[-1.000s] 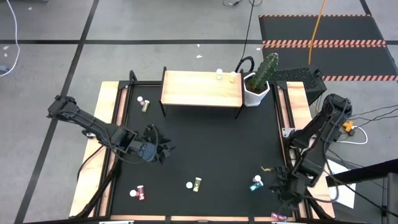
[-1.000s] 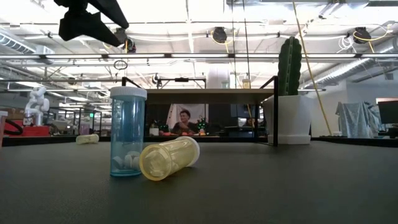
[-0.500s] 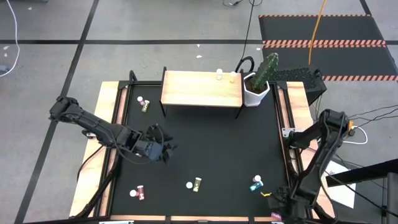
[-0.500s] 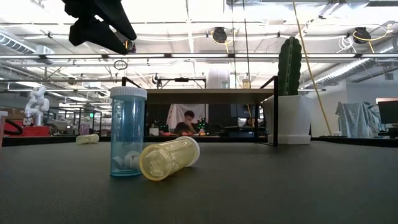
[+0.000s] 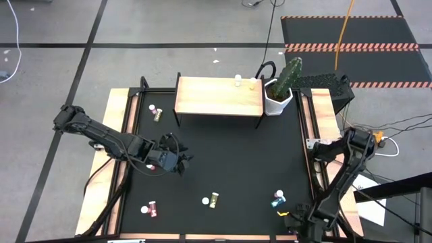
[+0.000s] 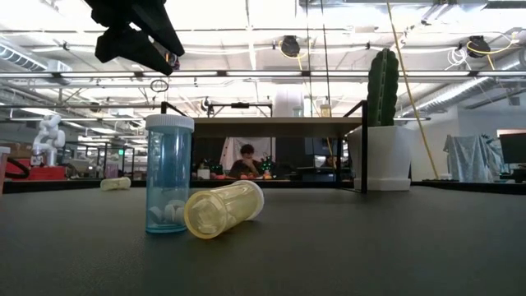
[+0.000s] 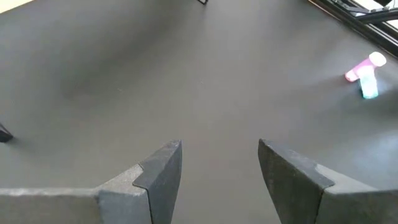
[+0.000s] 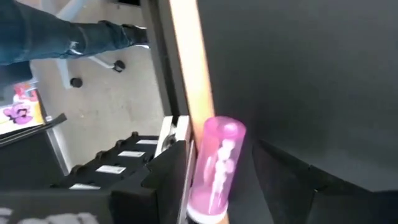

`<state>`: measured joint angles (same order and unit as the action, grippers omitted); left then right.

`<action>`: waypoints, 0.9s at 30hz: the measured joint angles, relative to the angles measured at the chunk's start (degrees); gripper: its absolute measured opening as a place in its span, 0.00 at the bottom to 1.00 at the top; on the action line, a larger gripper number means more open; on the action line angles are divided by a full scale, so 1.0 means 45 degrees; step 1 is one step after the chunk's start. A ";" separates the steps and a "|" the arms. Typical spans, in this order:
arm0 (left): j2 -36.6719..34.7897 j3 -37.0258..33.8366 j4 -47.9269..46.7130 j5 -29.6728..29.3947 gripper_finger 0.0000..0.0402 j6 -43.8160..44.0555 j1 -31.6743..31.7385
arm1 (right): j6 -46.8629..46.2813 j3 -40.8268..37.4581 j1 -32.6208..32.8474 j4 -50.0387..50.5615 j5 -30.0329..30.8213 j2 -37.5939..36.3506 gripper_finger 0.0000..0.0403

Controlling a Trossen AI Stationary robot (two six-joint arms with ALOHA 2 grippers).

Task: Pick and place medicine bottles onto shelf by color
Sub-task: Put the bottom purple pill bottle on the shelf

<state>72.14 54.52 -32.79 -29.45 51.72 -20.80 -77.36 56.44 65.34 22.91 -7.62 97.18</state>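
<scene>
Black tabletop (image 5: 229, 162): right fingers (image 8: 273, 180) straddle pink bottle (image 8: 214, 165) at edge

Legible text: none. Small white label strips (image 8: 121, 161) on the black frame carry print too small to read.

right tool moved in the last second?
Yes. In the high view the right tool has dropped toward the table's near edge, from beside the teal bottle to below it. A pink bottle sits between its fingers.
</scene>
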 joint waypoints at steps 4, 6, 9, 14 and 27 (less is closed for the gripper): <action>0.0000 0.0000 -0.0002 0.0209 0.53 -0.0019 0.0000 | -0.0134 0.0023 -0.0024 0.0319 -0.0010 0.0277 0.45; 0.0000 0.0000 0.0003 0.0218 0.53 -0.0019 0.0000 | -0.0299 0.0045 -0.0024 0.0430 -0.0015 0.0359 0.45; 0.0000 0.0000 0.0003 0.0228 0.53 0.0005 0.0000 | -0.0350 0.0046 -0.0027 0.0451 -0.0015 0.0390 0.43; 0.0000 0.0000 0.0003 0.0228 0.53 0.0005 0.0000 | -0.0661 0.0027 -0.0029 0.0548 -0.0087 0.0332 0.33; -0.0005 0.0000 0.0133 0.0238 0.53 0.0051 0.0000 | -0.2414 -0.0029 -0.0019 0.0932 0.1317 -0.1966 0.27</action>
<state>72.12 54.52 -32.19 -28.38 51.96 -20.80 -88.22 56.31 65.25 27.10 -1.69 88.33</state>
